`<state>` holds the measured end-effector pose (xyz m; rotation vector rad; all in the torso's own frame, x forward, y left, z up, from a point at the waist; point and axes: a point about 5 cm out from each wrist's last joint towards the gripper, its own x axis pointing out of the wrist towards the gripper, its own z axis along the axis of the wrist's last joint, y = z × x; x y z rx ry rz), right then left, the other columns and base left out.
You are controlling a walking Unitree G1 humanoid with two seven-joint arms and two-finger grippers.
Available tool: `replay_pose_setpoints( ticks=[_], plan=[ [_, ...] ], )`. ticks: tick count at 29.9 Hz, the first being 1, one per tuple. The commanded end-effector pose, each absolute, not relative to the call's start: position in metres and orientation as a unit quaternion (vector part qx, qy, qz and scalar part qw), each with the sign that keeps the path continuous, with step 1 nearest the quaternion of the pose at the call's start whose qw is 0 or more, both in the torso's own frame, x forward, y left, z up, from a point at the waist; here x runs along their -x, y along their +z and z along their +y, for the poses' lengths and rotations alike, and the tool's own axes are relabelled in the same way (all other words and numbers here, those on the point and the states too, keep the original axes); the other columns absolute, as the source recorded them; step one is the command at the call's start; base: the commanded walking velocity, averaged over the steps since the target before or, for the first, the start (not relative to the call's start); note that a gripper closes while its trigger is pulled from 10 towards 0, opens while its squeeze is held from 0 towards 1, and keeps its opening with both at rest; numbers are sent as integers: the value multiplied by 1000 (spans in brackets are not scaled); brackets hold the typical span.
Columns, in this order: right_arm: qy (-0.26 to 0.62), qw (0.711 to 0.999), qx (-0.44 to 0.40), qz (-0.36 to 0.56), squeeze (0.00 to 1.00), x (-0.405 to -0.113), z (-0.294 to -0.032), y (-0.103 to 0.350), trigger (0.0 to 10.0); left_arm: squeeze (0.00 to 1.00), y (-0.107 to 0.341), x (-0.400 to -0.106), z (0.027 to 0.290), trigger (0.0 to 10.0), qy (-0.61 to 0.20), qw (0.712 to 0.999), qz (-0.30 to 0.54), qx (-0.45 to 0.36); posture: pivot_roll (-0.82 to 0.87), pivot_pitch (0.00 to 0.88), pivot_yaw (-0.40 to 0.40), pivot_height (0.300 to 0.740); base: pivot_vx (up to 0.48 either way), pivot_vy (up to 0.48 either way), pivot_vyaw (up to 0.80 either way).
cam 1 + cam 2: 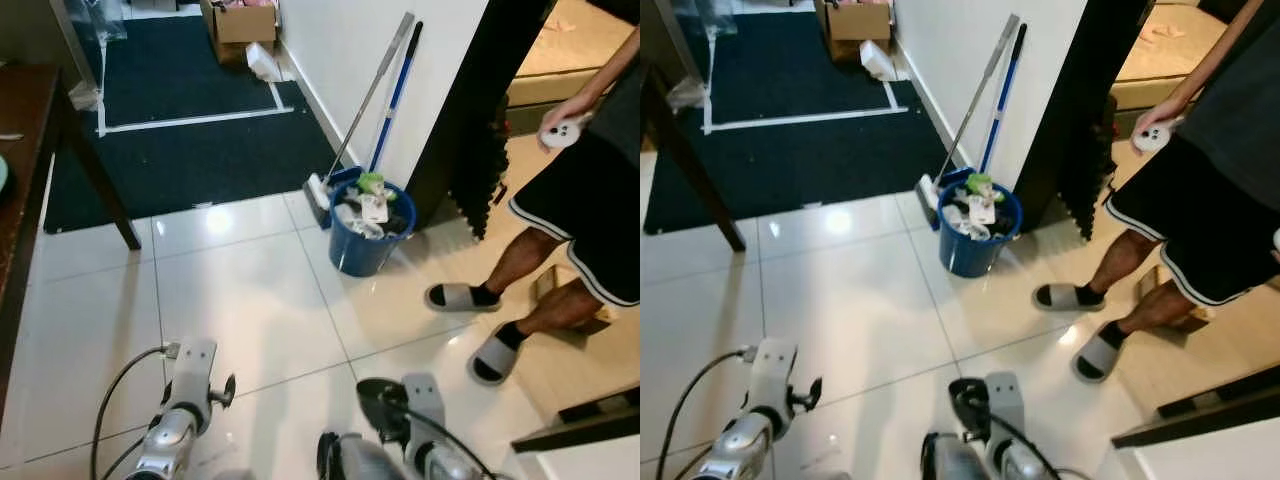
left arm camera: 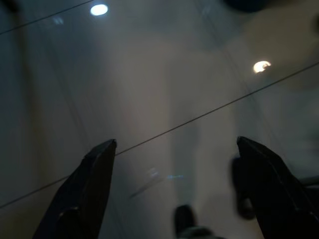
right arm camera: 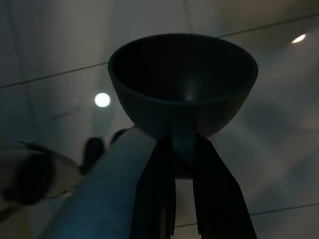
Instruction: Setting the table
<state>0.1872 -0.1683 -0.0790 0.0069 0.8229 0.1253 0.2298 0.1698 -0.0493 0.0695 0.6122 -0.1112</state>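
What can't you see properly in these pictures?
- Dark wooden table: cut off by the left eye view's left edge, so its top is mostly unseen.
- Person: upper body cut off by the frame's top right.
- Blue bucket: its contents are too small to name.
- Dark bowl, pinched by the right gripper: the wrist view is too dim to show its colour.

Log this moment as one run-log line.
left hand: open, over floor tiles | right hand: shut on dark bowl | ahead: blue bucket, person standing | table at left
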Motion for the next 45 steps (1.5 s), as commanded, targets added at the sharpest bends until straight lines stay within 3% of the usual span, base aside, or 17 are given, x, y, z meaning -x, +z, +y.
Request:
replay_pose_setpoints(
  ticks=[1, 45],
  plan=[
    [57, 914, -6, 402, 0, -185, -169, -80, 10000, 0, -56, -220, 173, 10000, -50, 945, 320, -34, 64, 72, -27, 740, 319, 0, 0],
    [39, 918, -12, 394, 0, -188, -181, -77, 10000, 0, -55, -223, 171, 10000, -59, 945, 321, -34, 53, 74, -8, 740, 298, 0, 0]
  ],
)
